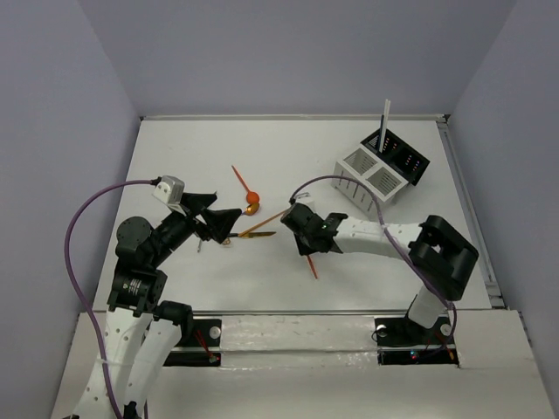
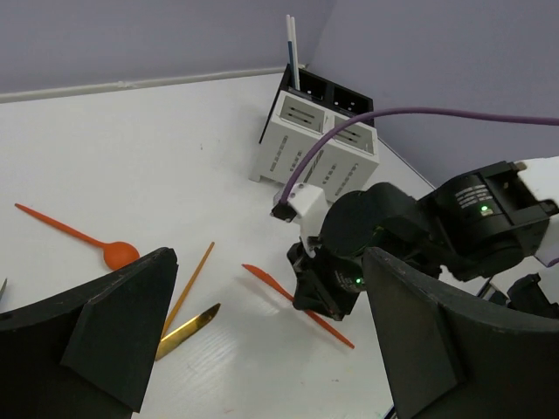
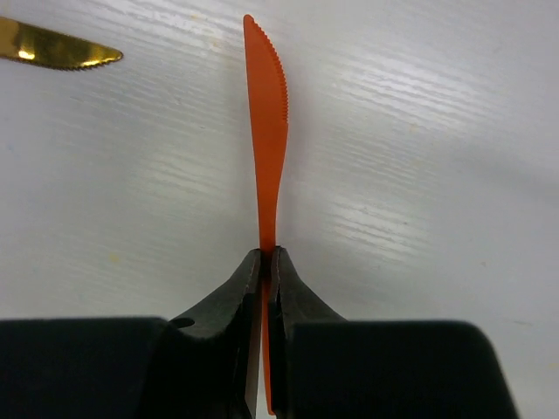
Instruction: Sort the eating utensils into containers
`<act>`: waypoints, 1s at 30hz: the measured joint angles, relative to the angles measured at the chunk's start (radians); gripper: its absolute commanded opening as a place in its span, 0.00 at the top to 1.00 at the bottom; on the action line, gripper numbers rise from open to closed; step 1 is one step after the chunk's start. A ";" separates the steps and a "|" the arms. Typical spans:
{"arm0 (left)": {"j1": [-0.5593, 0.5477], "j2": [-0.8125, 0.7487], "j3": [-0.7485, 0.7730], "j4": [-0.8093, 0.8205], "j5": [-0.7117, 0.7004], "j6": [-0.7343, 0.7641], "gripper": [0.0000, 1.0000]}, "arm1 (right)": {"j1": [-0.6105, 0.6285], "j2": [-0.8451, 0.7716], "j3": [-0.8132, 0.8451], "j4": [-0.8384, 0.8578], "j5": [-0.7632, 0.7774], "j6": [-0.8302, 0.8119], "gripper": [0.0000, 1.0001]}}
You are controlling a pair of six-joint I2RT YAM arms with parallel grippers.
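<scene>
top view: at frame centre the right hand (image 1: 304, 243) is clamped on a serrated orange plastic knife (image 1: 312, 266). the left hand (image 1: 231, 223) sits just left of it, by a gold knife (image 1: 258, 233) on the white desk (image 1: 175, 148). a white slatted caddy (image 1: 369, 179), joined to a black perforated box (image 1: 403, 157), stands upper right.
left wrist view: the left hand's fingers (image 2: 113, 323) are spread wide, holding nothing.
right wrist view: the orange knife is pinched between the two fingers, its blade pointing to the top of the frame.
</scene>
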 measured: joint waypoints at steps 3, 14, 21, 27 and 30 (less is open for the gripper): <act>0.000 0.000 0.000 0.000 0.000 0.000 0.01 | -0.002 -0.140 -0.054 0.040 0.043 -0.009 0.93; -0.002 0.000 0.000 0.000 0.000 0.000 0.01 | -0.297 -0.647 -0.122 0.506 0.237 -0.208 0.93; -0.012 0.000 0.000 0.000 0.000 0.000 0.01 | -0.484 -0.516 -0.076 0.805 0.272 -0.379 0.93; -0.015 0.003 0.000 0.000 0.001 0.000 0.01 | -0.563 -0.282 0.035 0.880 0.239 -0.467 0.93; -0.015 0.003 0.000 0.000 0.002 0.000 0.01 | -0.575 -0.192 0.069 0.909 0.229 -0.525 0.93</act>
